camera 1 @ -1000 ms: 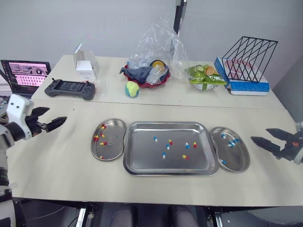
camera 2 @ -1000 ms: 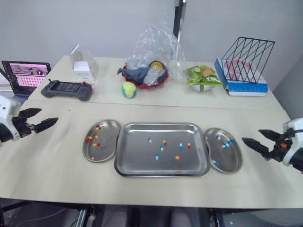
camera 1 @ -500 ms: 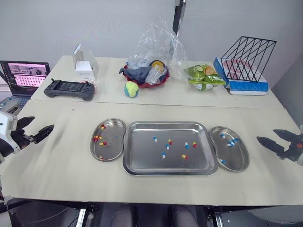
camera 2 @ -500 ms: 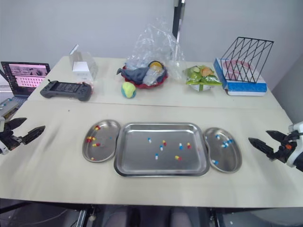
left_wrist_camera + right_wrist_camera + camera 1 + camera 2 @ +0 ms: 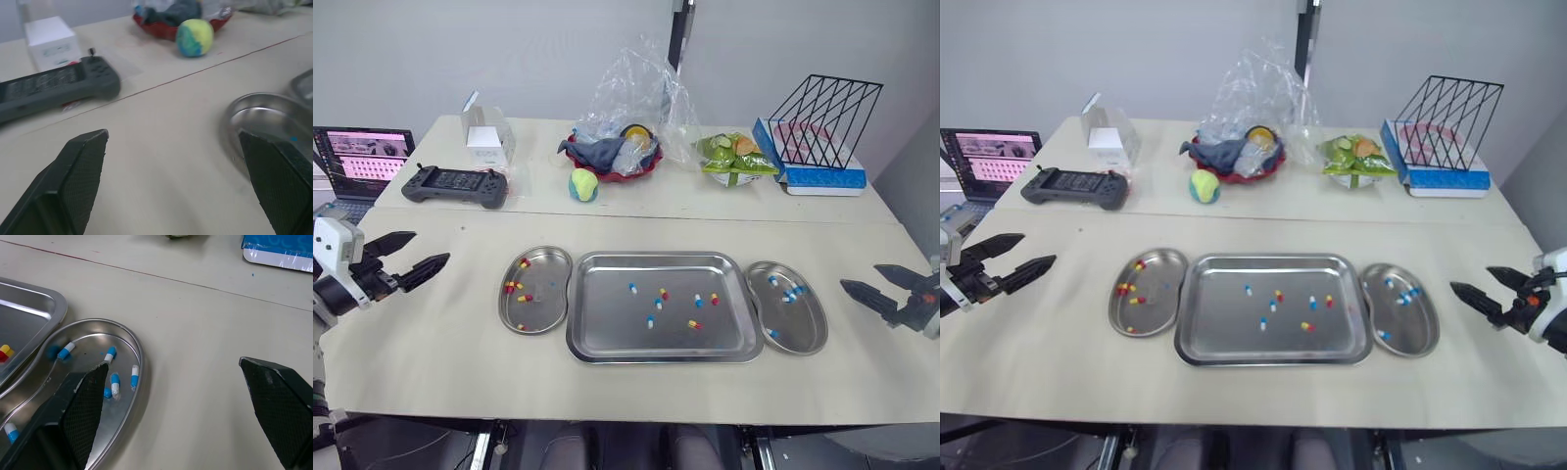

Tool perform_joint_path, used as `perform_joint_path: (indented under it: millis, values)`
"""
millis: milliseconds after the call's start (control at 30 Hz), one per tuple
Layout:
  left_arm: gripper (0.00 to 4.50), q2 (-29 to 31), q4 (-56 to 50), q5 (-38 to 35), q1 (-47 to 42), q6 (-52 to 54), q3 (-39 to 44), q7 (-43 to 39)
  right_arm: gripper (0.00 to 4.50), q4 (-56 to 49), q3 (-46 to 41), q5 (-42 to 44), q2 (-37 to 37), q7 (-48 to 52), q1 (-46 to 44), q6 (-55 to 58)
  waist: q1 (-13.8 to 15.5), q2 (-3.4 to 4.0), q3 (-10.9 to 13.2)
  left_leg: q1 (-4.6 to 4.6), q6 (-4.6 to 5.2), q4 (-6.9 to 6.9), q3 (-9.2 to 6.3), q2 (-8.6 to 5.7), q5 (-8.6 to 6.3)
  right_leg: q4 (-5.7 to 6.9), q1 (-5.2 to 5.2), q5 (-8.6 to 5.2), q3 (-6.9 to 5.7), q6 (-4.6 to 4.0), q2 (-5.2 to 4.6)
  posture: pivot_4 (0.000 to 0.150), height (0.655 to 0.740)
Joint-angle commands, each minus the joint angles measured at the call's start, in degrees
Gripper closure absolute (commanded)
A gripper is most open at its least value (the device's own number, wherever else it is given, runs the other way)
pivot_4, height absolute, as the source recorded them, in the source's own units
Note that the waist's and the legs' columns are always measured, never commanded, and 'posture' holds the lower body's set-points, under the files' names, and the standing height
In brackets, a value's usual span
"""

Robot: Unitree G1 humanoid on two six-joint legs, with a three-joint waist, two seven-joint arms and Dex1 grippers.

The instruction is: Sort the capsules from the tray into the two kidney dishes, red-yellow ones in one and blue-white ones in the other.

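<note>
The steel tray (image 5: 607, 328) lies mid-table with several loose capsules: blue-white ones (image 5: 658, 303) and red-yellow ones (image 5: 695, 324). Against its left side sits a kidney dish (image 5: 536, 252) holding red-yellow capsules (image 5: 513, 287). The kidney dish (image 5: 801, 328) on its right side holds blue-white capsules (image 5: 790, 294), seen close up in the right wrist view (image 5: 115, 383). My left gripper (image 5: 431, 247) hovers open and empty over the table's left part, well clear of the left dish (image 5: 266, 115). Near the right edge my right gripper (image 5: 860, 276) stays open and empty, just beyond the right dish (image 5: 139, 350).
Along the back stand a laptop (image 5: 362, 157), a black game controller (image 5: 455, 186), a white box (image 5: 487, 137), a yellow-green ball (image 5: 583, 184), a red bowl with cloth under a plastic bag (image 5: 617, 152), green packets (image 5: 734, 159) and a wire rack on a blue box (image 5: 822, 137).
My left gripper drew back toward the table's left edge, then came inward again to about where it was. The right gripper barely shifted. The capsules lie as before.
</note>
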Motion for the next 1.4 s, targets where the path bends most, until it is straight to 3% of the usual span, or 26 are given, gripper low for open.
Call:
perform_joint_path:
  millis: [33, 267, 367, 467, 667, 867, 967, 1100, 1233, 1400]
  values:
    - [0.03, 0.5, -4.44, -1.89, 0.0, 1.42, 0.24, -1.39, 0.0, -2.78, -1.78, 1.0, -1.05, 0.14, 0.63, 0.61, -0.04, 0.0, 0.0, 0.01, 0.0, 0.0, 0.0, 0.0, 0.0, 0.0, 0.0, 0.0, 0.0, 0.0, 0.01, 0.15, 0.7204]
    - [0.03, 0.76, -10.65, -3.15, -2.5, 4.6, -4.14, -5.94, 0.0, -15.86, -5.16, 6.19, -0.49, -0.16, 7.34, 8.26, 0.35, 0.0, 0.0, 0.0, 0.0, 0.02, -0.01, -0.02, 0.0, 0.0, 0.03, 0.0, 0.01, 0.01, 0.01, 0.15, 0.7204]
    - [0.03, 1.06, -12.04, -3.0, -1.69, 5.5, -4.15, -6.04, 0.0, -25.02, -5.28, 12.62, 0.49, -0.89, 10.13, 16.69, 0.27, 0.01, 0.0, 0.02, 0.0, -0.01, -0.03, -0.01, 0.0, 0.0, 0.02, 0.0, 0.02, 0.0, 0.05, 0.15, 0.7204]
    - [0.03, 0.55, -15.73, -4.52, 0.84, 7.39, -3.06, -6.09, 0.0, -32.21, -2.48, 15.59, 1.34, -3.55, 9.21, 21.0, -0.34, 0.0, 0.0, 0.02, 0.0, -0.02, -0.06, 0.06, 0.0, 0.0, 0.01, 0.0, 0.07, -0.01, 0.11, 0.15, 0.7204]
    - [0.03, -0.27, -21.96, -5.93, 6.73, 8.76, -0.76, -4.31, 0.0, -41.16, 12.19, 14.93, 3.35, -7.01, -0.62, 22.69, -0.67, 0.0, 0.0, 0.05, 0.0, -0.01, -0.09, 0.06, 0.0, 0.01, -0.02, 0.0, 0.11, -0.01, 0.08, 0.15, 0.7204]
    - [0.03, -1.41, -29.61, -8.3, 12.94, 10.82, 2.22, -2.08, 0.0, -42.8, 21.08, 13.41, 6.38, -8.88, -7.95, 23.43, -0.02, -0.01, 0.01, -0.03, 0.05, -0.01, -0.1, 0.03, -0.03, -0.06, -0.05, -0.01, 0.05, -0.01, 0.0, 0.15, 0.7204]
    - [0.03, -2.06, -35.68, -9.57, 16.47, 12.31, 4.53, 0.3, 0.0, -46.39, 30.59, 9.1, 9.28, -10.07, -9.34, 21.87, -0.05, -0.04, 0.0, -0.02, 0.07, 0.0, -0.09, 0.05, -0.05, -0.09, -0.04, 0.0, 0.05, 0.0, -0.01, 0.15, 0.7204]
    - [0.03, -2.1, -41.74, -13.01, 19.3, 15.59, 7.55, 2.3, 0.0, -42.3, 39.24, 2.31, 16.88, -15.45, -14.17, 21.03, -0.11, -0.11, 0.01, -0.03, -0.01, 0.0, -0.14, 0.06, 0.0, 0.01, -0.06, -0.02, 0.0, -0.04, 0.01, 0.15, 0.7204]
    - [0.03, -2.99, -43.23, -11.48, 20.37, 14.43, 8.93, 4.81, 0.0, -39.31, 45.45, -3.86, 21.7, -19.82, -18.51, 22.12, -0.17, -0.11, 0.0, 0.0, -0.04, 0.02, -0.11, 0.02, 0.02, 0.04, -0.05, 0.0, -0.01, -0.06, -0.01, 0.15, 0.7204]
    - [0.03, -3.7, -44.59, -11.45, 21.24, 13.9, 10.18, 6.64, 0.0, -33.29, 48.25, -8.72, 28.1, -25.34, -22.62, 24.64, -0.19, -0.12, 0.0, -0.02, -0.13, -0.02, -0.11, 0.03, 0.07, 0.04, -0.07, -0.02, -0.09, -0.12, 0.05, 0.15, 0.7204]
